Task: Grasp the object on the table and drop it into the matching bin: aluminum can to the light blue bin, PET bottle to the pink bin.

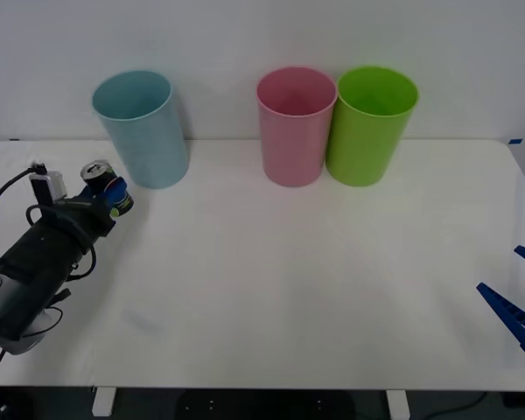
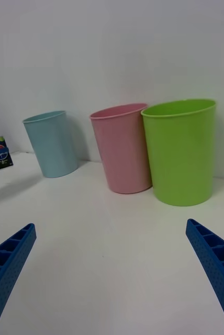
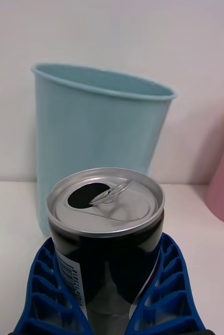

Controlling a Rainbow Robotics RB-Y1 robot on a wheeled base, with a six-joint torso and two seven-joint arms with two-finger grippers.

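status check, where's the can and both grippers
Left gripper shut on aluminum can, beside light blue bin. Right gripper open, parked at table edge. Nothing blocking.

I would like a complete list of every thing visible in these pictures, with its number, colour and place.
Small dark aluminum can with silver top: one, black and silver, between the left gripper's fingers, near the light blue bin.
Tall light blue plastic bin: one, far left of table.
Tall pink plastic bin: one, far middle.
Tall lime green plastic bin: one, right beside the pink one.
Large white table: one, under everything.
Left gripper: blue, shut on the can.
Right gripper: blue, open, right table edge.
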